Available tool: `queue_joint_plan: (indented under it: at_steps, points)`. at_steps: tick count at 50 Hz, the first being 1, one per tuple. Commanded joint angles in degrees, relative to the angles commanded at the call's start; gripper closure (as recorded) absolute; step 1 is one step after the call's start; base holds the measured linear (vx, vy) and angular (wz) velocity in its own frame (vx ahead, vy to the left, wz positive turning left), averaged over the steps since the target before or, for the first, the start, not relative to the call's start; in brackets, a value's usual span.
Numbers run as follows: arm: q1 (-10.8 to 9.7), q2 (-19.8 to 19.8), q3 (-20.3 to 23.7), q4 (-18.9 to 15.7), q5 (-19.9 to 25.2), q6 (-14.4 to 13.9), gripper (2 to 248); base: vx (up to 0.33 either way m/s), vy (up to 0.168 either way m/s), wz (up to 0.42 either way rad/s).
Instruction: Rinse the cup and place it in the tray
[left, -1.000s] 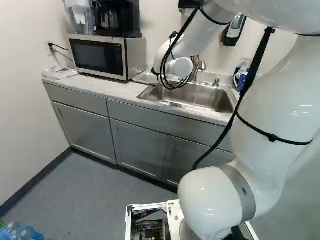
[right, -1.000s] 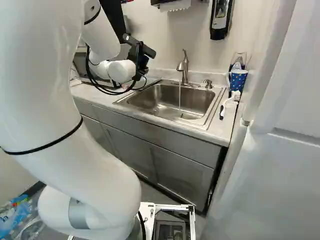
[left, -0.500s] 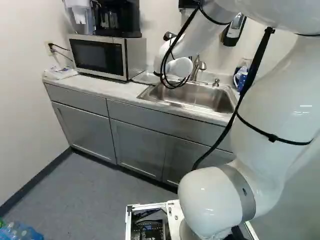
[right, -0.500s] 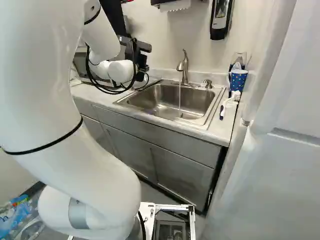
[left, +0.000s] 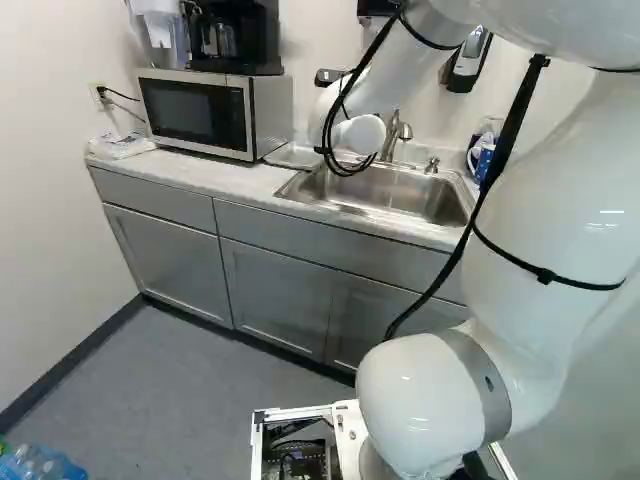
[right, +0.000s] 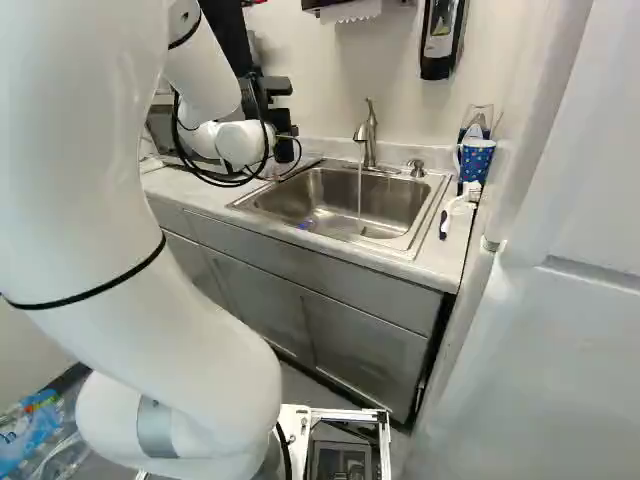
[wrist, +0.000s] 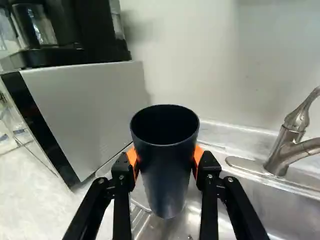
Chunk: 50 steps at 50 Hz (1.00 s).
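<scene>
Dark cup (wrist: 167, 170) and jaws are turning together, shifting leftward in the right base view since the earlier frame. The jaws are pinching the cup from both sides, its mouth facing up, near the edge of the sink (right: 385, 208) beside the microwave (left: 195, 110). Water (right: 360, 192) is running from the faucet (right: 368, 138).

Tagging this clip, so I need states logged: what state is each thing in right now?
Dark cup: held upright, mouth up.
Jaws: closed on the dark cup from both sides.
Faucet: running, a thin stream falling into the sink.
Microwave: door shut.
Cabinet doors: shut.
Spotted blue cup: beside the sink, not held.
</scene>
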Motion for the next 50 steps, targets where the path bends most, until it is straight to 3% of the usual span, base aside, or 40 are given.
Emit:
queue_joint_plan:
  at_steps: [21, 50]
  points:
    - [0.01, -0.53, -0.54, 0.00, 0.00, 0.00, 126, 0.000, 0.000, 0.000]
    - [1.10, -8.89, -9.43, 0.00, 1.42, 0.00, 126, 0.000, 0.000, 0.000]
